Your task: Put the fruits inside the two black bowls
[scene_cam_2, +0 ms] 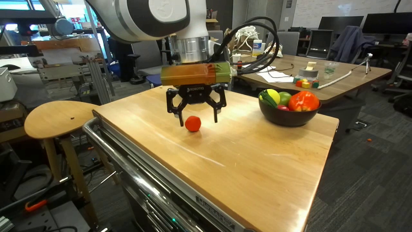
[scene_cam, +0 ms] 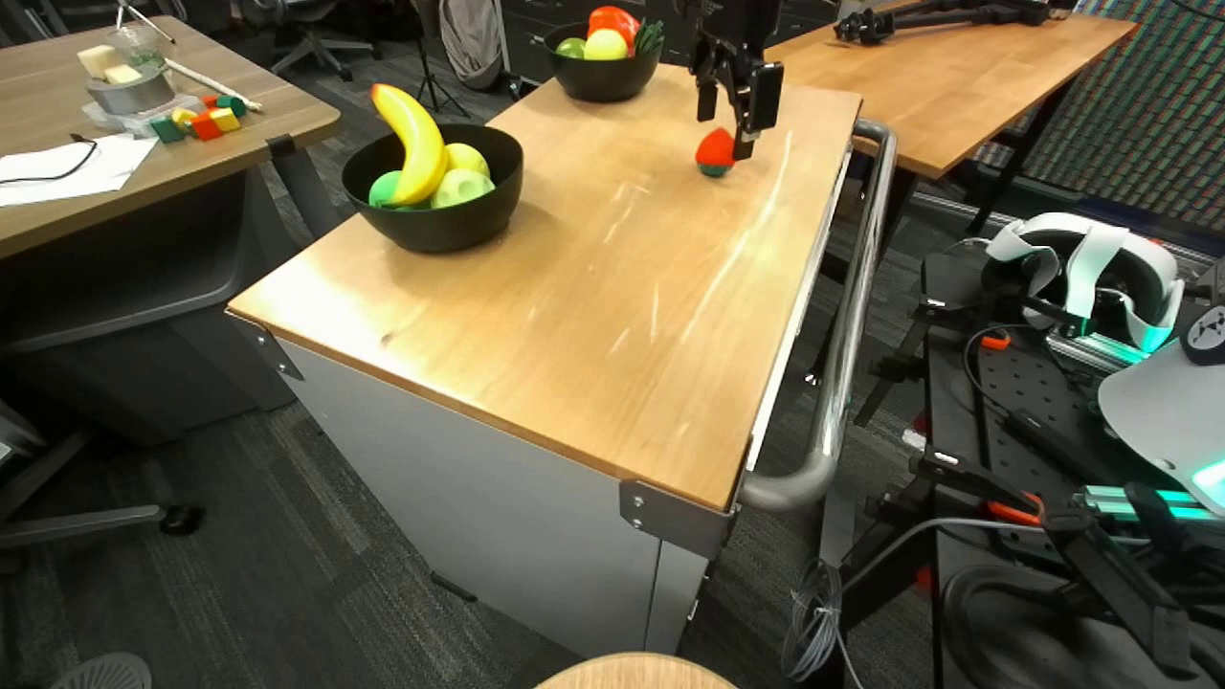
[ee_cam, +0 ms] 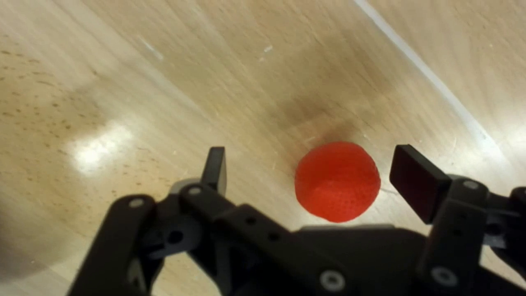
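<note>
A red fruit with a dark green underside [scene_cam: 716,151] rests on the wooden tabletop; it also shows in an exterior view [scene_cam_2: 193,123] and the wrist view [ee_cam: 337,181]. My gripper [scene_cam_2: 198,123] is open just above it. In the wrist view, the fruit appears between the spread fingers [ee_cam: 316,176], nearer the right one, with a gap on both sides. A black bowl [scene_cam: 435,230] holds a banana [scene_cam: 412,144] and several green and yellow fruits. Another black bowl [scene_cam: 603,84], also in an exterior view [scene_cam_2: 286,117], holds a red pepper [scene_cam_2: 304,101], a lemon, a lime and greens.
A metal handle bar [scene_cam: 861,316] runs along one long side of the wooden tabletop [scene_cam: 536,335]. A round stool [scene_cam_2: 61,117] stands beside it. A separate table [scene_cam_2: 341,69] holds small coloured blocks, tape and paper. Another wooden table [scene_cam: 947,86] adjoins the far side.
</note>
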